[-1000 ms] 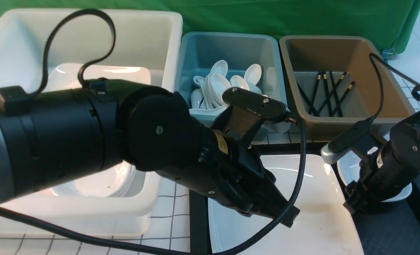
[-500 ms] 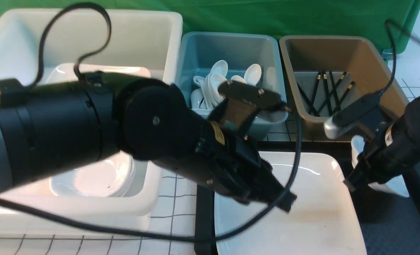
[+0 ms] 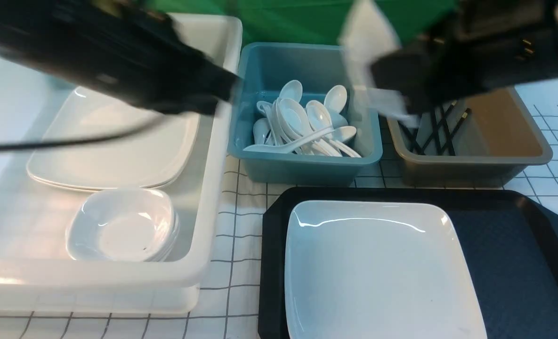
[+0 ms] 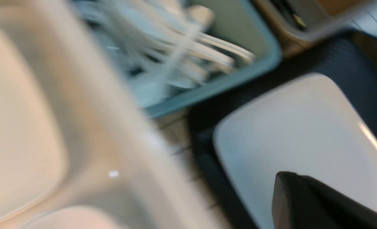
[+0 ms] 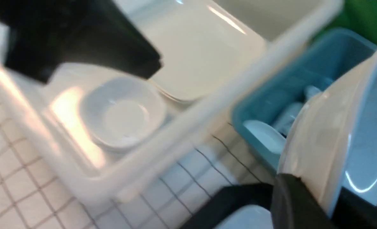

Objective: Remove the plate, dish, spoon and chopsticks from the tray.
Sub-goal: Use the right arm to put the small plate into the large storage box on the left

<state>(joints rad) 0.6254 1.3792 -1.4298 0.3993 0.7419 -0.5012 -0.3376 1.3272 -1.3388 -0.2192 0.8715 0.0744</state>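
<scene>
Over teal tub [image 3: 307, 165]: R gripper [image 3: 394, 82] clamped on dish [image 5: 334, 127] rim; L gripper [image 3: 215, 89] closed.

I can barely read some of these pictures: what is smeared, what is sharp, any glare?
Front view: the left arm and right arm are dark smears, while the plate and tray look crisp, glare streaking the plate's far edge. Left wrist view: smeared throughout. Right wrist view: blurry, with a bright flare on the white tub; the dish reads clearest.
</scene>
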